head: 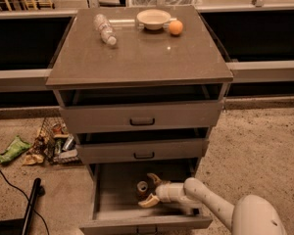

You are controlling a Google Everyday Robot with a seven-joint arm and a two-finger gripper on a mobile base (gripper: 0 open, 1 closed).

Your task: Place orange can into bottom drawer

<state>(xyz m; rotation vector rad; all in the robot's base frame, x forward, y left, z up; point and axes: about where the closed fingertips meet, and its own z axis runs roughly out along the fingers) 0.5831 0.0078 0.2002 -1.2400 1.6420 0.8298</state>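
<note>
The bottom drawer is pulled out at the foot of the grey-brown cabinet. The orange can stands inside it near the middle, its silver top facing up. My gripper reaches into the drawer from the right. It is open, with one finger behind the can and one in front of it. The fingers stand apart from the can's sides. My white arm comes in over the drawer's right front corner.
On the cabinet top lie a clear plastic bottle, a cream bowl and a round orange fruit. The two upper drawers are slightly open. Litter and a black cable lie on the floor at left.
</note>
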